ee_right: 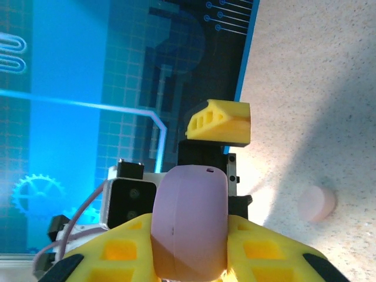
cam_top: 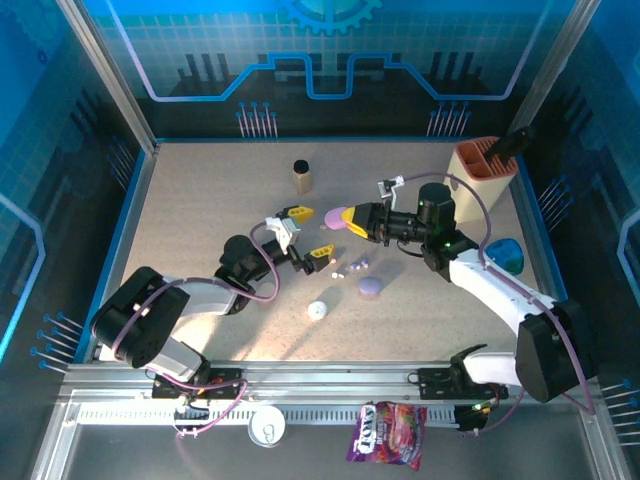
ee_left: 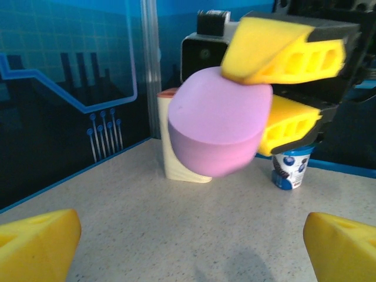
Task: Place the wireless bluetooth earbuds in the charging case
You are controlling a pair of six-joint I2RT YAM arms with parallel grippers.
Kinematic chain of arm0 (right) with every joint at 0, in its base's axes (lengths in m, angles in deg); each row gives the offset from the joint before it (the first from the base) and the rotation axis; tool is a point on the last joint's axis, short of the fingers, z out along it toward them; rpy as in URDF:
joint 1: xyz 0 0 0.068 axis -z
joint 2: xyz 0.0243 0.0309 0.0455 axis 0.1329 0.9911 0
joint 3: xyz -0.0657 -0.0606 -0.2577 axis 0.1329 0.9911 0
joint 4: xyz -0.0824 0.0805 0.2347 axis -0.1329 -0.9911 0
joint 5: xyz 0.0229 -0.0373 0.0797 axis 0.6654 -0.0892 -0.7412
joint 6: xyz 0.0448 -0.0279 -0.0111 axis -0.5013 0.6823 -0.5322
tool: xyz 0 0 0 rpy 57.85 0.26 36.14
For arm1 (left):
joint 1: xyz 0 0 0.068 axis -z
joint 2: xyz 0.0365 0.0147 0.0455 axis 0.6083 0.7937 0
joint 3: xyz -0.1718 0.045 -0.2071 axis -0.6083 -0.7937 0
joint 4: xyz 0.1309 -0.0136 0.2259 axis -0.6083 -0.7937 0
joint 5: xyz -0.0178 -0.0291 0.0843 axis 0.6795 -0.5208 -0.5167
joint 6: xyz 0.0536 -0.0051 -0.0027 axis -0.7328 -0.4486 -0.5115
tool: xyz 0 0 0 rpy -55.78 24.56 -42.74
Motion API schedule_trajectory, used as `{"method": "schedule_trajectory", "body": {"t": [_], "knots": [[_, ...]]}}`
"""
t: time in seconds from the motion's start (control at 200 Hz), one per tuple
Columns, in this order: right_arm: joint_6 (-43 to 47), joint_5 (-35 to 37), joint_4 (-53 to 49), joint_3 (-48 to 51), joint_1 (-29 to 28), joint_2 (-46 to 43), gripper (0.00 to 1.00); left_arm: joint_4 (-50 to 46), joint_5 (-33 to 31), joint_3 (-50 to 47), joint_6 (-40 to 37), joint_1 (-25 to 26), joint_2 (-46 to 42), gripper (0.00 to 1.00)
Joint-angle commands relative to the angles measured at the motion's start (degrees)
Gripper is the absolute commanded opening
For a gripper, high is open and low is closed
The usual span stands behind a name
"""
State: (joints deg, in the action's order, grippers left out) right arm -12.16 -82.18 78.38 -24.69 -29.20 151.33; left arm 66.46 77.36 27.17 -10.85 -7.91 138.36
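1. On the speckled table (cam_top: 200, 200), near its middle, lie a few tiny earbuds (cam_top: 338, 270), white and purple and too small to count surely. Near them sit one round purple pebble (cam_top: 370, 288) and one white puck (cam_top: 318, 311).
2. One purple charging case (ee_left: 217, 129) is pinched in the right gripper (cam_top: 345, 217), clear of the table and just beyond the buds.
3. The left gripper (cam_top: 308, 233) has its jaws spread wide with nothing between them, and it faces the case.
4. Both arms reach toward the centre, so the two grippers are nose to nose, near each other but apart.
5. One brown bottle (cam_top: 302, 175) stands toward the far edge and one tan holder (cam_top: 483, 160) in the far right corner. Open room lies across the table's left half.
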Motion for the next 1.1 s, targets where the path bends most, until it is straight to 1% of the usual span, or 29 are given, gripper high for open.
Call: {"method": "schedule_trajectory", "body": {"t": [0.0, 0.15, 0.25, 0.305, 0.45, 0.515, 0.58, 0.7, 0.805, 0.905, 1.091], "knots": [[-10.40, -1.86, 12.90, 3.13, 0.73, 0.21, 0.10, 4.84, 5.20, 2.05, 1.66, -0.25, 0.69, 0.98], [-21.70, -2.11, 31.39, 7.36, 0.70, 3.66, 0.08, 4.85, 7.75, 3.92, 2.49, -0.28, 0.86, 0.96], [-27.53, -1.82, 40.30, 8.55, 0.17, 5.92, 0.07, 4.82, 7.12, 4.34, 2.21, -0.21, 1.01, 0.94], [-29.53, -1.57, 43.43, 8.87, -0.06, 6.91, 0.07, 4.83, 7.11, 4.88, 2.19, -0.21, 1.32, 0.92], [-31.83, -1.39, 47.46, 9.55, -0.91, 8.63, 0.06, 4.83, 8.67, 6.93, 2.88, -0.15, 2.81, 0.85], [-33.04, -0.98, 49.88, 10.12, -1.07, 9.23, 0.06, 4.81, 8.92, 7.59, 3.15, -0.12, 3.26, 0.79], [-33.61, -0.42, 51.42, 10.99, -1.11, 9.43, 0.06, 4.83, 8.82, 8.03, 2.99, -0.20, 3.64, 0.75], [-33.56, -0.91, 52.20, 11.80, -1.11, 9.68, 0.06, 4.81, 10.06, 9.22, 2.96, -0.12, 4.43, 0.71], [-34.31, -0.58, 53.80, 12.64, -1.11, 10.24, 0.06, 4.83, 11.74, 10.38, 3.67, -0.15, 5.04, 0.64], [-34.72, -0.91, 54.52, 12.74, -1.33, 10.48, 0.06, 4.78, 12.46, 10.99, 3.75, -0.19, 5.79, 0.56], [-34.19, -1.16, 54.16, 12.83, -1.43, 10.88, 0.06, 4.83, 13.90, 12.27, 3.86, -0.14, 6.85, 0.50]]}}
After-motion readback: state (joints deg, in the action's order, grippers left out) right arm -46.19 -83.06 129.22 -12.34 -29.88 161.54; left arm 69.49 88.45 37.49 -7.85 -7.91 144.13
